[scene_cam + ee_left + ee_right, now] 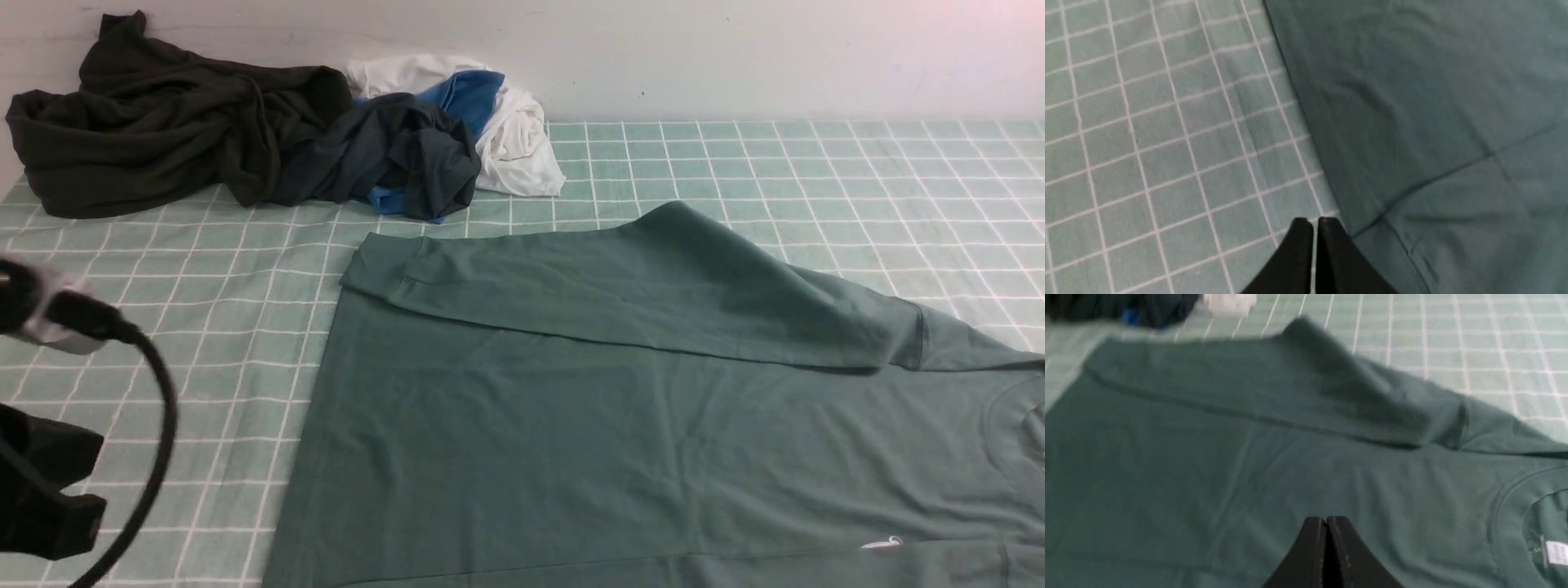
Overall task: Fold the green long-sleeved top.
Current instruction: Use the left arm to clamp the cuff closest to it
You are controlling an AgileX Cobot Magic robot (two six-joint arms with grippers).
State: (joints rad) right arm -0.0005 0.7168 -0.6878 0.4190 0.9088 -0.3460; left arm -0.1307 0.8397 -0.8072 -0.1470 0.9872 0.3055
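The green long-sleeved top (620, 425) lies flat on the checked cloth, filling the middle and right of the front view. Its far sleeve (637, 282) is folded across the body, cuff near the hem side. The neckline (1016, 425) lies at the right edge, with a white label (1555, 552). My left gripper (1314, 221) is shut and empty, above the checked cloth just beside the top's hem edge (1306, 122). My right gripper (1326, 519) is shut and empty, above the top's body (1249, 477). In the front view only part of the left arm (49, 490) shows.
A very dark olive-black garment (163, 122), a dark slate-grey garment with blue parts (392, 155) and a white garment (514, 135) are piled at the back left by the wall. The checked cloth (816, 171) covers the table. A black cable (155, 441) hangs off the left arm.
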